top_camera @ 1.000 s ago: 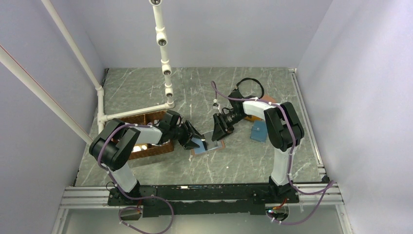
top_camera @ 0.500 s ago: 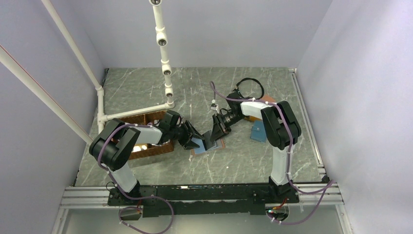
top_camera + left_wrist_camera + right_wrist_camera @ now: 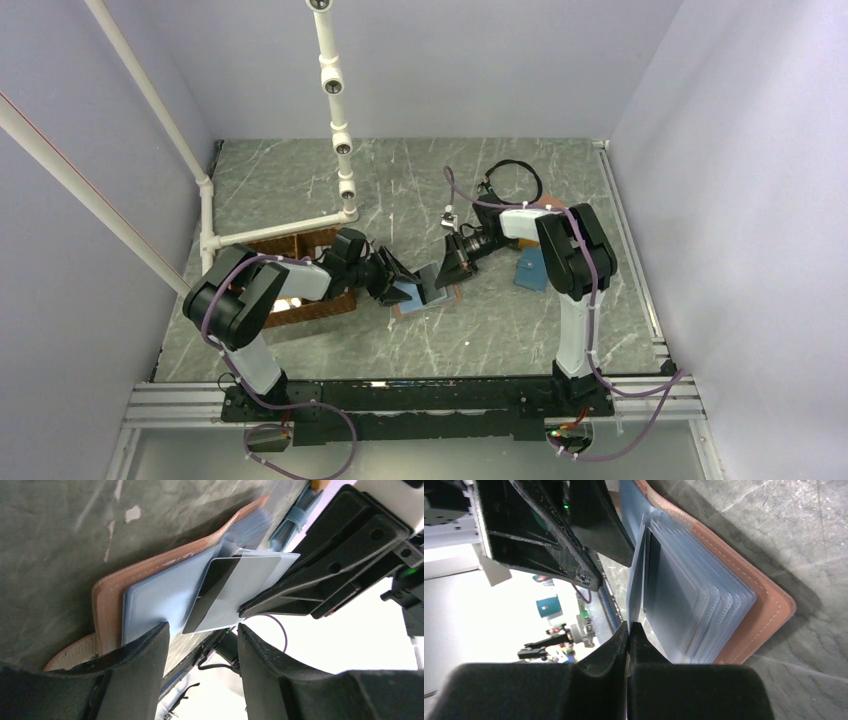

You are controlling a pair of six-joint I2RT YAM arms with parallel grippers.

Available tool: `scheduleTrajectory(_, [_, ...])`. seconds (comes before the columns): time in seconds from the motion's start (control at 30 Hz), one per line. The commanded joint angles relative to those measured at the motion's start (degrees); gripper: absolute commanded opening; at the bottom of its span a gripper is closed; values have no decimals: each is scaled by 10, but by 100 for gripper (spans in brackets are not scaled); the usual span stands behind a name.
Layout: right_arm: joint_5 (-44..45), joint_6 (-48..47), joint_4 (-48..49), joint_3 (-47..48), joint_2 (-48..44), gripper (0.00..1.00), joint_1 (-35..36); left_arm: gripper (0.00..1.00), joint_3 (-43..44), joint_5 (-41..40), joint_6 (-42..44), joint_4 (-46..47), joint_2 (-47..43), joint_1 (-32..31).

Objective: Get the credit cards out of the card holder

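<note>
Biggest thing first: the grey marbled table (image 3: 500, 330). Both your arms reach in toward its middle and nearly meet there. Your left arm (image 3: 290, 275) comes in low past the brown wicker basket (image 3: 318, 305) on the left side. Your right arm (image 3: 570, 250) bends back in from the right, with a teal-blue wallet (image 3: 531, 270) lying just beside it.

The card holder (image 3: 155, 595) sits open and flat on the table between the two grippers, salmon cover down and light-blue pockets facing up. From the right wrist view you can see the clear sleeves fanned out in a stack.

Your left gripper (image 3: 398, 288) has its fingers (image 3: 135, 670) spread wide with nothing between them. It's parked right at the near edge of the holder. One finger looks like it's on the blue pocket, but I can't tell for sure if it's touching.

Your right gripper (image 3: 629, 627) is clamped tight on the edge of a credit card (image 3: 240, 592), grey-silver with a dark stripe. The card is tilted up off the pocket stack, and its far corner overlaps the blue pocket. I can't tell if that end is tucked in or already free.
</note>
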Motion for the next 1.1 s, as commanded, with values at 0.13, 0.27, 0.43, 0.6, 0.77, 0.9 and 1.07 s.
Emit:
scheduleTrajectory(0.13, [-157, 91, 114, -39, -4, 0, -13, 57, 0, 10, -34, 102, 13, 6])
scheduleTrajectory(0.27, [-193, 146, 180, -59, -9, 0, -13, 56, 9, 15, -47, 128, 31, 6])
scheduleTrajectory(0.43, [-194, 157, 190, -65, -10, 0, -18, 56, 14, 10, -44, 101, 31, 6])
scheduleTrajectory(0.6, [-206, 184, 218, -74, -2, 0, -24, 57, 15, 15, -52, 112, 35, 8])
scheduleTrajectory(0.77, [-215, 196, 231, -79, 7, 0, -24, 57, -2, 31, -99, 223, 60, 8])
scheduleTrajectory(0.9, [-217, 197, 233, -83, 13, 0, -24, 56, -4, 43, -128, 291, 73, 8])
scheduleTrajectory(1.07, [-218, 194, 231, -84, 14, 0, -24, 51, 5, 57, -128, 312, 74, 8])
